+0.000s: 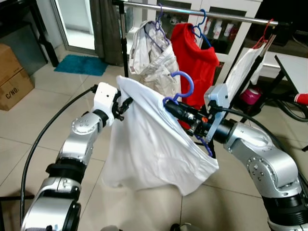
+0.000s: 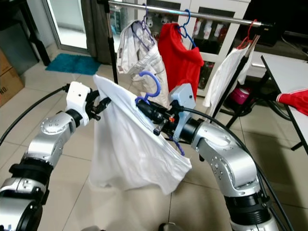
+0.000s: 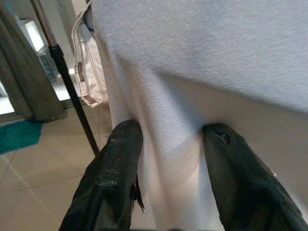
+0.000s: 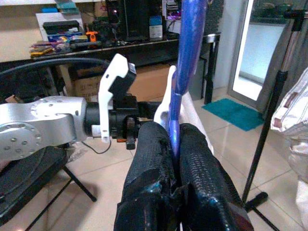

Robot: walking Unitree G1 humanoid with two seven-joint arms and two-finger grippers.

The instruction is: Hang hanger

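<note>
Blue hanger: smooth plastic, curved hook raised upward; held in front of the rail and below it, not hooked on; its neck is pinched in the right tool, seen up close in the right wrist view.
White shirt: soft, finely woven cloth, carried on the blue hanger; draped in loose folds between the two arms, hem hanging above the floor.
Right tool: two long black textured fingers pressed together on the hanger neck, where the shirt collar is gathered.
Left tool: black fingers spread, with a fold of the white shirt lying between them at the shoulder; whether the cloth is actually nipped cannot be told.
Clothes rail: shiny metal bar, round, horizontal, on a dark upright post; set behind the held shirt.
Garments on rail: crumpled off-white garment; red shirt on a blue hook; white garment on a red hanger at the far right end.
Floor: pale glossy square tiles with thin grout lines.
Teal mat: fluffy, rectangular, lying by the glass door.
Cardboard box: brown, printed lettering, at the left edge.
</note>
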